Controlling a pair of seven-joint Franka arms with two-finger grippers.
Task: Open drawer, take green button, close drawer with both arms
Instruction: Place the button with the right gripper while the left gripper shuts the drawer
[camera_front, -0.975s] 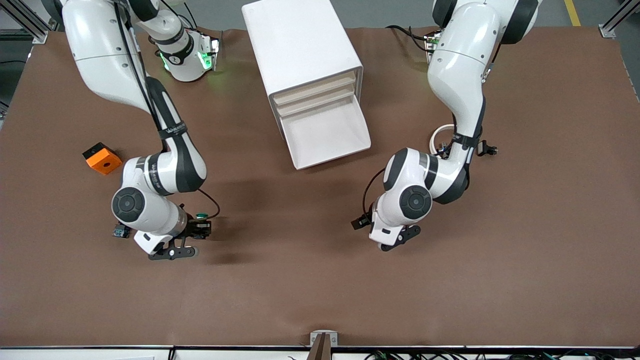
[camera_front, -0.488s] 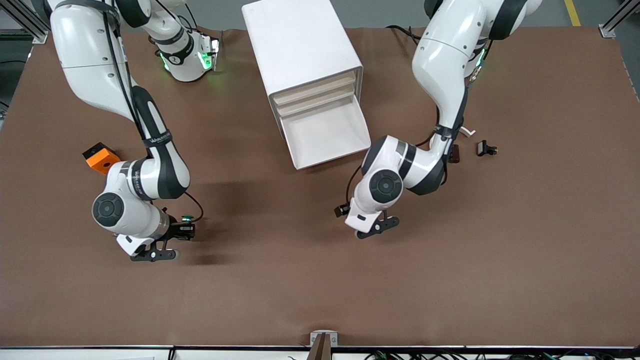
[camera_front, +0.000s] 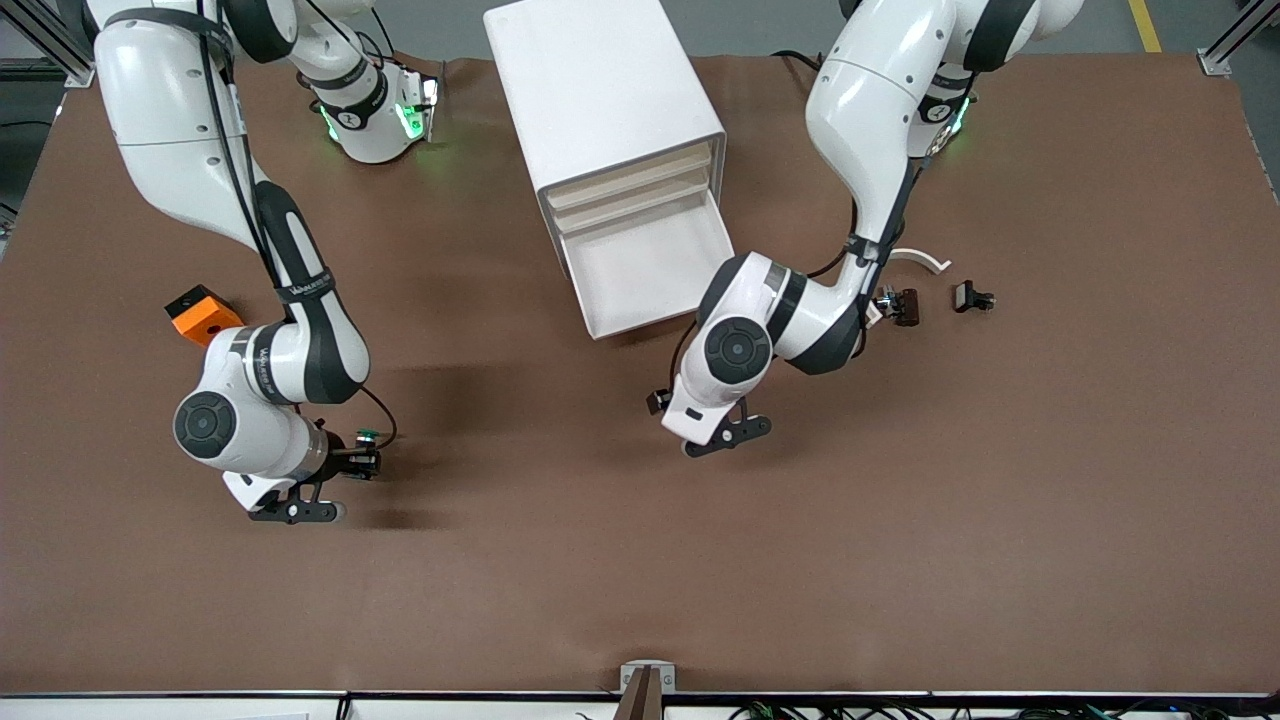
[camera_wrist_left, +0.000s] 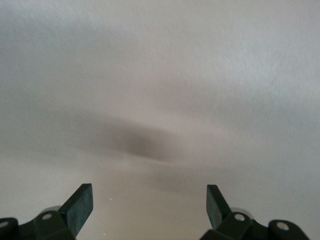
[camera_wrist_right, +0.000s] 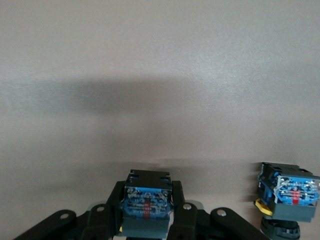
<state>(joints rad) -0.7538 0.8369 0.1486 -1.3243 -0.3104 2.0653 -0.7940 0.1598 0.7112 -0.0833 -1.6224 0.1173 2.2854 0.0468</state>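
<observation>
The white cabinet (camera_front: 610, 110) has its bottom drawer (camera_front: 650, 270) pulled out, and its floor is bare. My right gripper (camera_front: 360, 462) hangs over the brown table toward the right arm's end and is shut on the button (camera_front: 368, 438), whose green cap shows. In the right wrist view the button's black and blue body (camera_wrist_right: 147, 192) sits clamped in the right gripper (camera_wrist_right: 148, 200). My left gripper (camera_front: 728, 436) is over the table just in front of the open drawer. It is open with nothing in it, and in the left wrist view the left gripper (camera_wrist_left: 149, 207) has only table below it.
Another black and blue button (camera_wrist_right: 287, 197) lies on the table close beside the right gripper. An orange block (camera_front: 205, 315) lies next to the right arm. Two small black parts (camera_front: 905, 305) (camera_front: 973, 297) and a white curved piece (camera_front: 920, 258) lie toward the left arm's end.
The right arm has carried the button farther toward its own end of the table. The left gripper has swung in toward the front of the open drawer, still open.
</observation>
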